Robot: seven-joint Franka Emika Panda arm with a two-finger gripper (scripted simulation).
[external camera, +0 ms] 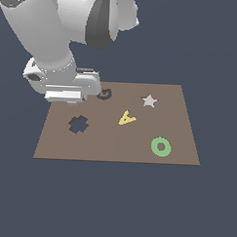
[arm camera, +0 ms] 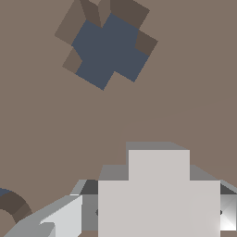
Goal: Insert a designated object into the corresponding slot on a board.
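Note:
The pale grey cross point(arm camera: 158, 194) sits between my fingers point(arm camera: 60, 217) in the wrist view, with its upper arm pointing towards the slot. My gripper point(arm camera: 157, 215) is shut on it. The slot point(arm camera: 111, 46), a dark cross-shaped cutout, lies apart from the cross on the brown board point(arm camera: 185, 92). In the exterior view the gripper point(external camera: 68, 95) hovers over the board's point(external camera: 114, 144) far corner on the view's left. It is behind the slot point(external camera: 78, 124). The hand hides the cross there.
On the board lie a dark curled G-shaped mark point(external camera: 105, 94) right beside the hand, a pale grey star point(external camera: 149, 100), a yellow A-shaped piece point(external camera: 126, 118) and a green ring point(external camera: 160, 146). The G mark also shows in the wrist view point(arm camera: 11, 203).

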